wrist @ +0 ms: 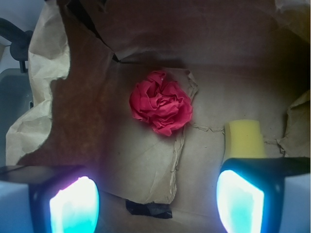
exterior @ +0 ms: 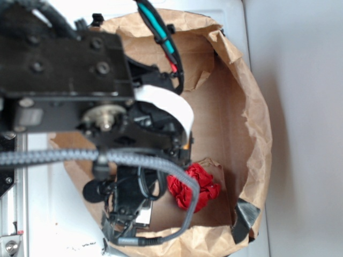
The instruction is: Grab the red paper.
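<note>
Pincer (wrist: 155,199) wide open, empty — hangs above the bag floor. Red paper (wrist: 161,102) lies ahead between the fingers' line, untouched — yellow sponge (wrist: 244,138) beside it.

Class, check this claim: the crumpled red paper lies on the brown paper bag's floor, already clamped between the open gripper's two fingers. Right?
Not quite. The red paper lies on the brown paper bag, but apart from the gripper; its open fingers hold nothing, as the wrist view shows.

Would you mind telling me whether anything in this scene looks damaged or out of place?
The brown paper bag is torn and ragged along its rim, and a strip of black tape patches its floor. The red paper and yellow sponge lie apart inside it. The gripper hangs above with jaws wide open, touching neither.
</note>
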### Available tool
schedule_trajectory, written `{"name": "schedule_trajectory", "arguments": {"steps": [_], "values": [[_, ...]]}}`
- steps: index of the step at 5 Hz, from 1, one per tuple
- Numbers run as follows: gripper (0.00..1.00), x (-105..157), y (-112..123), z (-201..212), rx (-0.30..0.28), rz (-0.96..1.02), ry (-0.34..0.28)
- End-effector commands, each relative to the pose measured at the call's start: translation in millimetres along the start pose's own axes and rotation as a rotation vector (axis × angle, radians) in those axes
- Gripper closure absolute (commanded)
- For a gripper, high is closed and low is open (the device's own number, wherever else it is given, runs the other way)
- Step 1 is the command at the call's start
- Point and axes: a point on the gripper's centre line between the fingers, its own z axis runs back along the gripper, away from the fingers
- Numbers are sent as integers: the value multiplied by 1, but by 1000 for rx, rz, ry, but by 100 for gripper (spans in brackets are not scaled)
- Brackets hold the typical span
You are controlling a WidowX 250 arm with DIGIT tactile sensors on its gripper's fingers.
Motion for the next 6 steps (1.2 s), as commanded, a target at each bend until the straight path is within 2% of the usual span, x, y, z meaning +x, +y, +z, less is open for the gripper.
{"name": "schedule_trajectory", "arguments": {"steps": [1, 2, 3, 5, 6], "values": [[0, 8, 0, 10, 13, -9, -36], [0, 8, 0, 10, 13, -9, -36], [0, 27, 7, 4, -22, -66, -54], [0, 39, 13, 9, -69, -220, -120], [0, 36, 12, 12, -34, -317, -166]]}}
